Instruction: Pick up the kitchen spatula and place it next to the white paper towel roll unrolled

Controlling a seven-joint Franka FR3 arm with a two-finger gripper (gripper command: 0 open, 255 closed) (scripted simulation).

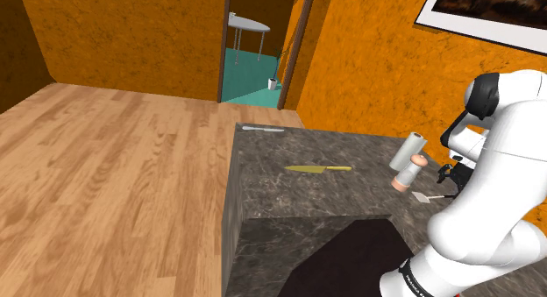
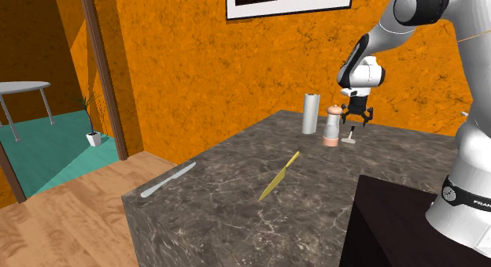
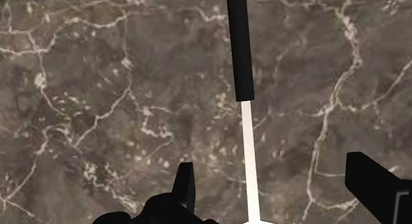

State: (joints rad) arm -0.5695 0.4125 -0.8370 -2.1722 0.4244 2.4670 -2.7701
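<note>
The spatula [image 3: 239, 51], with a black handle and a thin white shaft, lies flat on the dark marble counter [image 3: 99, 104]. My gripper [image 3: 280, 189] hovers just above it, open, and the shaft runs between the fingers [image 3: 187, 184] without touching them. From the shoulder view the spatula [image 1: 424, 197] lies near the arm, beside a pepper mill [image 1: 408, 174] and the upright white paper towel roll [image 1: 408, 150], with the gripper [image 1: 449, 173] over it. In the second exterior view the gripper [image 2: 358, 116] hangs over the spatula [image 2: 352, 137], to the right of the roll [image 2: 311, 113].
A yellow knife [image 1: 317, 168] lies mid-counter and a silver butter knife [image 1: 261, 129] near the far edge. The pepper mill [image 2: 334, 125] stands between roll and spatula. The dark stand [image 1: 351, 260] sits at the counter's near end. Orange walls back the counter; wooden floor lies beyond its edge.
</note>
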